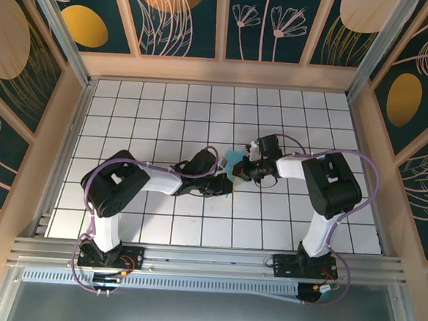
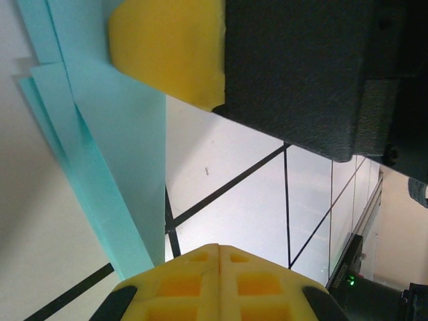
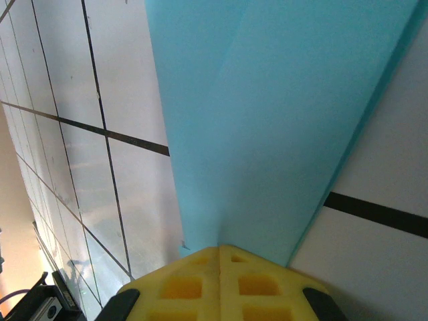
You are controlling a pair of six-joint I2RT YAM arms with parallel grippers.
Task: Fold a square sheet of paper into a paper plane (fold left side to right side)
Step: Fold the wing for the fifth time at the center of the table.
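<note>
The cyan paper (image 1: 233, 162) is folded into layers at the table's middle, mostly hidden between the two arms from above. In the right wrist view the paper (image 3: 267, 114) fans out from my right gripper (image 3: 219, 249), whose yellow fingers are shut on its narrow end. The left wrist view shows the paper (image 2: 114, 154) as a long layered strip. One yellow finger (image 2: 167, 47) of the right gripper overlaps its upper part. My left gripper (image 2: 219, 249) is shut with nothing in it, its tips just right of the strip's lower end. From above, the left gripper (image 1: 223, 185) and right gripper (image 1: 237, 171) nearly meet.
White grid tiles (image 1: 166, 113) cover the table, with wooden walls (image 1: 220, 71) round it. The arms' bases sit on a metal rail (image 1: 207, 259) at the near edge. Open tiles lie at the back and on both sides.
</note>
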